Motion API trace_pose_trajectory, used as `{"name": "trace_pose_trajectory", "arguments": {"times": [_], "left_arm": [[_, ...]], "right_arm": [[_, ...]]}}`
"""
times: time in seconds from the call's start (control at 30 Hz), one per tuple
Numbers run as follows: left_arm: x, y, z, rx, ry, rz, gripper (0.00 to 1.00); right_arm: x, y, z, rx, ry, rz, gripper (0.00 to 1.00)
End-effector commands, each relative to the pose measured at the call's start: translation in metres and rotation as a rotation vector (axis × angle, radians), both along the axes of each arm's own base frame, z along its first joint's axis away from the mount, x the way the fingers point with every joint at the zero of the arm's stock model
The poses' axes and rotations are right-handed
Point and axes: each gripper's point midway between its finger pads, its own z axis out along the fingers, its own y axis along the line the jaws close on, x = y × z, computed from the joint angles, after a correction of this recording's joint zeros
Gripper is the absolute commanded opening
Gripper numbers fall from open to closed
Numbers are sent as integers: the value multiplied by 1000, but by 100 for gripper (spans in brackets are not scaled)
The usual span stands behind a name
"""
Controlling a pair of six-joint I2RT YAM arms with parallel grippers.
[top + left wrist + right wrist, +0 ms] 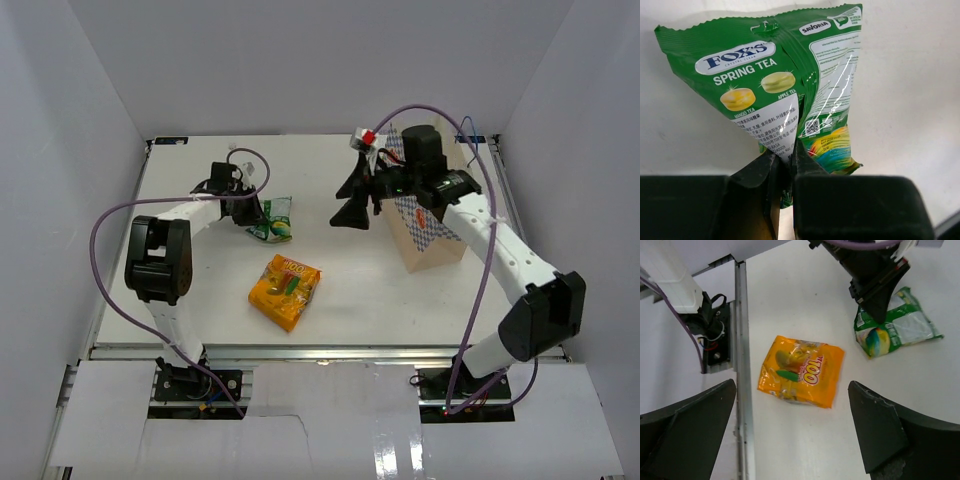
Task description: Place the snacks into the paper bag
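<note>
Left gripper (245, 207) sits in the upper left of the table (380, 300) in the top view, jaws clamped shut on the lower edge of the green-white pouch (272, 221). In the left wrist view the two fingers (812, 172) pinch the pouch (775, 80) at its bottom seam. Print reads "FOX'S SPRING TEA". The pouch stands tilted up from the white surface, top edge toward the top of the frame.

In the right wrist view the same pouch (900, 327) is at upper right with the left gripper (875, 290) on its left end.

Big orange-yellow pouch (286, 291) lies flat near table centre, apart from the green one; right wrist view has it mid-frame (802, 371).

Right gripper (352, 200) hangs above the table, just left of the paper bag (440, 255), jaws spread wide, nothing between them. Its fingers (685, 430) frame the lower corners of the wrist view.

The bag stands upright at the right side of the table, partly hidden behind the right arm. Other snacks not visible.
</note>
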Motion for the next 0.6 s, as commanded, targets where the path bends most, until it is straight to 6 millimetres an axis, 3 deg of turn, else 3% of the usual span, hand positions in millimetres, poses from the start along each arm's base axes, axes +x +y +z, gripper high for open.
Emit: {"name": "trace_pose_trajectory", "arguments": {"times": [0.0, 0.2, 0.23, 0.27, 0.37, 0.57], "left_arm": [[-21, -24, 46, -169, -49, -69, 2], [-46, -44, 76, -356, -84, -87, 0], [-47, -50, 93, -414, -121, -100, 0], [-56, -52, 91, -441, -110, -105, 0], [-63, -59, 113, -521, -161, -129, 0], [-86, -65, 133, -593, -180, -175, 0]], "right_arm": [[17, 28, -35, -31, 230, -96, 100], [66, 57, -78, -82, 447, -352, 98], [75, 60, -78, -77, 465, -394, 97], [80, 62, -88, -83, 514, -416, 96], [84, 68, -96, -75, 577, -426, 95], [87, 83, -110, -45, 704, -420, 96]]}}
